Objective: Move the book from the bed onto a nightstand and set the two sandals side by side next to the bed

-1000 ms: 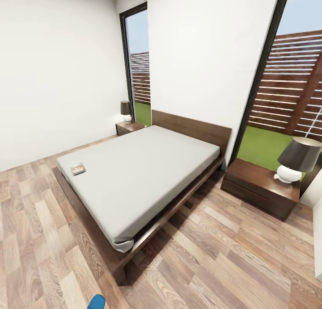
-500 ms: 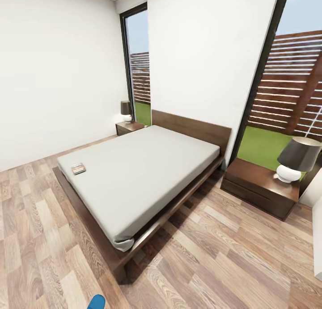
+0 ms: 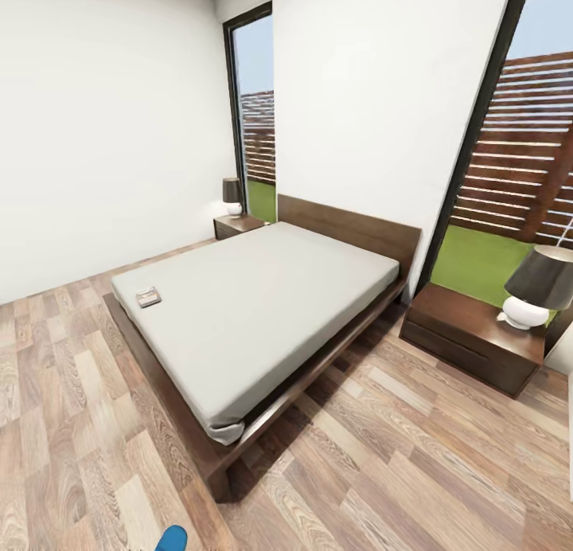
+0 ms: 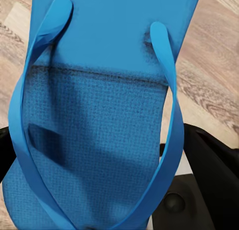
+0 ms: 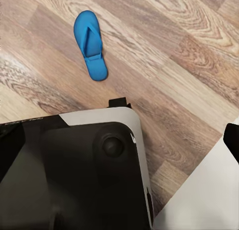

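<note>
The bed (image 3: pixel 255 312) with its light-grey mattress stands in the middle of the bedroom. The book (image 3: pixel 148 297) lies flat on the mattress near the corner at the foot end, on the far side from me. One nightstand (image 3: pixel 469 338) is to the right of the headboard, another nightstand (image 3: pixel 237 225) beyond the bed by the far window. A bright blue sandal (image 4: pixel 99 120) hangs close before the left wrist camera, above the floor, held by my left gripper, whose black fingers show at both sides of it. Its tip (image 3: pixel 171 539) pokes into the head view's lower edge. The other sandal (image 5: pixel 91 44) lies on the floor.
Each nightstand carries a lamp (image 3: pixel 535 290) with a dark shade. Tall windows flank the headboard wall. Wood-plank floor (image 3: pixel 414 455) stretches between me and the bed. My dark base (image 5: pixel 84 175) sits close to the loose sandal.
The whole head picture has shifted a little, so the camera has moved. The book, the bed and the held sandal's tip keep their places.
</note>
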Robot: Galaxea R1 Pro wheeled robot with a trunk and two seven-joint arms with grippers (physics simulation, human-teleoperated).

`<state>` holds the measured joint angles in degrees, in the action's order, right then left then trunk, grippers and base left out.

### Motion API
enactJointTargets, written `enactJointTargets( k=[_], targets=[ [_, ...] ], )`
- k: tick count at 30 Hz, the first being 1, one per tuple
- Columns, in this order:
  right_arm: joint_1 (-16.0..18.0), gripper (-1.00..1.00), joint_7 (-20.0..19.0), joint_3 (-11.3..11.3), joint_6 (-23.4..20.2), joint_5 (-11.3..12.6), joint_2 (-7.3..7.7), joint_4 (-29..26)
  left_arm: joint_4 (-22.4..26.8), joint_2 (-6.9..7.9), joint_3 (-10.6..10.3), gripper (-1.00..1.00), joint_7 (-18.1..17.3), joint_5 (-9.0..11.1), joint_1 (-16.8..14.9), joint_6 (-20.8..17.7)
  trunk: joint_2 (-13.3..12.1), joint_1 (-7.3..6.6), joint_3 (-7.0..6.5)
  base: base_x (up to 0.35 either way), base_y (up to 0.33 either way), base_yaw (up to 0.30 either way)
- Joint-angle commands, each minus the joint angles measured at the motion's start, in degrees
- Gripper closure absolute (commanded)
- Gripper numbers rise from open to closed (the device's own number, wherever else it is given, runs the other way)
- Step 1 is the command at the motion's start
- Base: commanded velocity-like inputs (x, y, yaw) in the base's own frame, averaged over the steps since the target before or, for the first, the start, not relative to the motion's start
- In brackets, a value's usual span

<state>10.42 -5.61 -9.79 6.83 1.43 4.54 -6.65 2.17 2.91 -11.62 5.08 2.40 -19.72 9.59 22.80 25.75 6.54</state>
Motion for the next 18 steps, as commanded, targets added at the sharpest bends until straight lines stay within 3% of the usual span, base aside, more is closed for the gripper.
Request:
enactJointTargets(
  k=[1, 18],
  targets=[
    [0.0, -1.00, -0.4, -0.4, 0.2, 0.2, 0.01, 0.1, -0.1, -0.01, -0.5, 1.00, 0.2, 0.2, -0.1, 0.2, 0.1, 0.03, 0.17, 0.000, 0.000, 0.169],
    [0.0, -1.00, -0.4, -0.4, 0.2, 0.2, 0.03, 0.1, -0.1, -0.01, -0.5, 1.00, 0.3, 0.2, -0.1, 0.2, 0.1, 0.03, 0.39, 0.000, -0.039, 0.041]
  ],
)
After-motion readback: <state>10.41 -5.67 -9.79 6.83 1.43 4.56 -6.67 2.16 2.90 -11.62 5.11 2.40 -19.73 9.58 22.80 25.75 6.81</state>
